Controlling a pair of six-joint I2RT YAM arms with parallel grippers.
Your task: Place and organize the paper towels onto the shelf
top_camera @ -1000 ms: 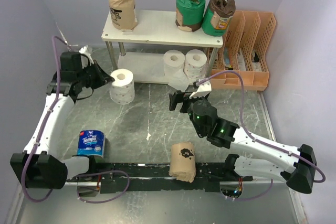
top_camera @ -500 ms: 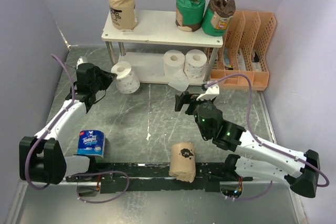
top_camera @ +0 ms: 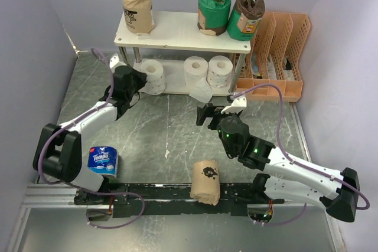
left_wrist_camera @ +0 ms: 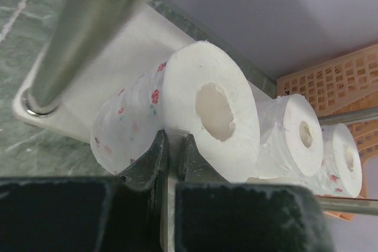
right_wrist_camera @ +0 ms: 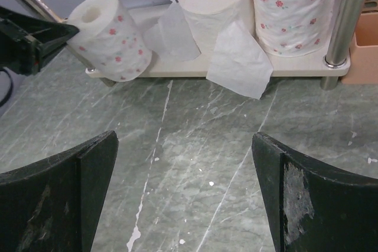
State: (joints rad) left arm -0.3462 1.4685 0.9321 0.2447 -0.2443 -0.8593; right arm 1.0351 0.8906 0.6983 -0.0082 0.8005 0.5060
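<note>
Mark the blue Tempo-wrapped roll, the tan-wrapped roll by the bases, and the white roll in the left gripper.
Blue Tempo-wrapped roll [top_camera: 101, 159]: top view, label.
Tan-wrapped roll [top_camera: 204, 187]: top view, side wrap.
White roll [left_wrist_camera: 242, 134]: left wrist view, end face.

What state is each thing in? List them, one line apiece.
left gripper: shut on gripped white roll
gripped white roll: tilted at shelf's lower left end
right gripper: open, empty
two white rolls: upright on lower board
tan roll: upright on top board
green rolls: upright on top board
Tempo roll: on table, unshelved
second tan roll: on table, unshelved
</note>
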